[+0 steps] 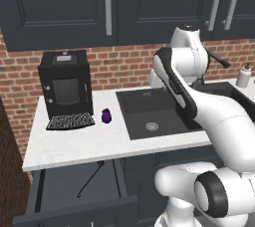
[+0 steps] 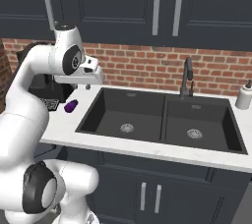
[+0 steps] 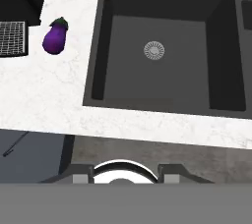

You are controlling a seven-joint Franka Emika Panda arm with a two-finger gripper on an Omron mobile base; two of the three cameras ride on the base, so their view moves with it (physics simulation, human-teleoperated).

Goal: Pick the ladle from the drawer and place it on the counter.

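The drawer (image 1: 74,191) stands pulled out below the white bench (image 1: 74,144), at about seven o'clock in the left base view, and the ladle (image 1: 90,177) lies inside it, a thin dark rod slanting from the drawer's back edge down toward its front. In the hand view a sliver of the same ladle (image 3: 15,145) shows at eight o'clock, below the bench edge. On the bench, a small purple eggplant (image 1: 106,116) sits just beside the coffee machine (image 1: 66,87) and its grated tray, near the left rim of the black sink (image 1: 149,116). The gripper (image 2: 87,86) hangs high by the front edge of the sink's left basin, holding nothing; whether its jaws are parted I cannot tell. A faucet (image 2: 186,78) rises behind the sink, a soap bottle (image 2: 244,95) at three o'clock.
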